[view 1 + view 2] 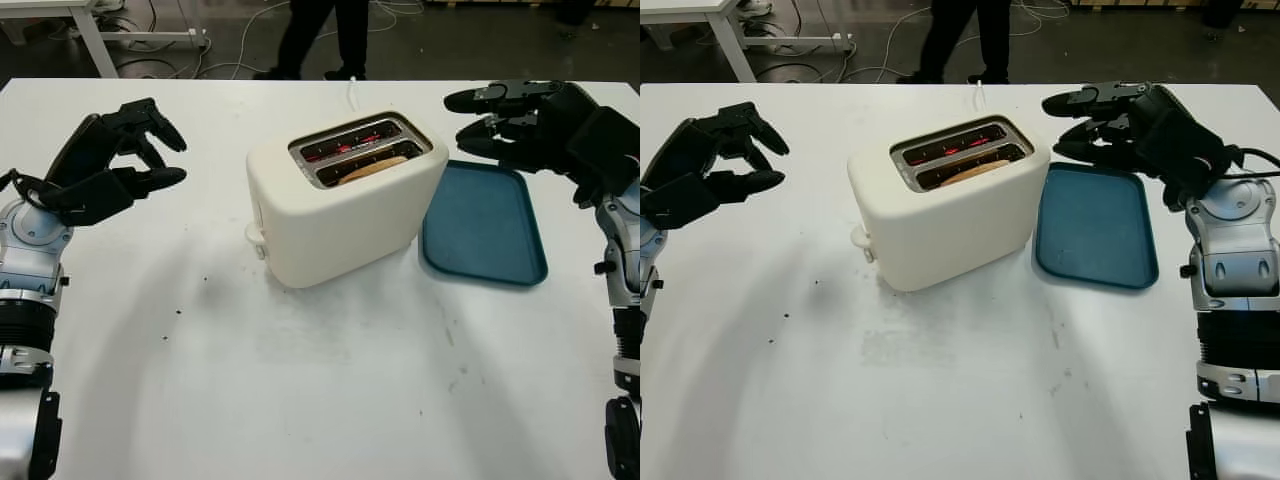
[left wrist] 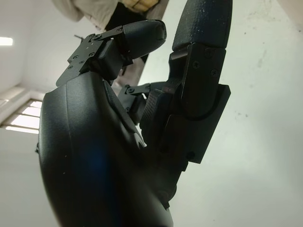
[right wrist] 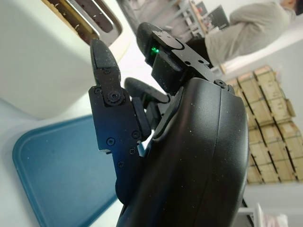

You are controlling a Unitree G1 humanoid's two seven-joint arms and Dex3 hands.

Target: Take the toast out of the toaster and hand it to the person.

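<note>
The right hand (image 3: pixel 142 118) hangs open above the teal tray (image 3: pixel 61 175), holding nothing, its black shell bulking toward four o'clock and its fingers (image 3: pixel 106 71) reaching toward eleven o'clock. A small green light glows on the upper finger's housing. Off the fingertips stands the cream toaster (image 3: pixel 38 61), its two slots showing at about eleven o'clock; what sits inside them cannot be made out. The tray lies on the white table (image 3: pixel 12 208) just beside the toaster's base. Behind the hand, at one o'clock, a person (image 3: pixel 246 33) in a grey top is seen, with stacked cardboard boxes (image 3: pixel 270 118) at three o'clock.
</note>
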